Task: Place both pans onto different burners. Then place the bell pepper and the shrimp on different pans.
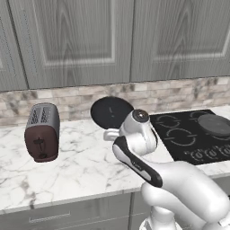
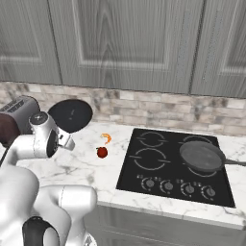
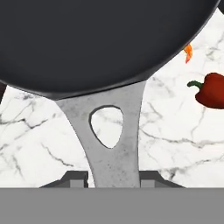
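My gripper is shut on the grey handle of the black pan. That pan hangs tilted above the counter, in front of the backsplash, left of the cooktop. The dark grey pan rests on the cooktop's right side, handle pointing right. The two left burners are bare. On the marble left of the cooktop lie the red bell pepper and, just behind it, the orange shrimp. In the hand view the bell pepper and shrimp show right of the held pan.
A toaster stands on the counter at the left. Knob dials line the cooktop's front edge. Grey cabinets hang above the stone backsplash. Open marble lies between the toaster and the cooktop.
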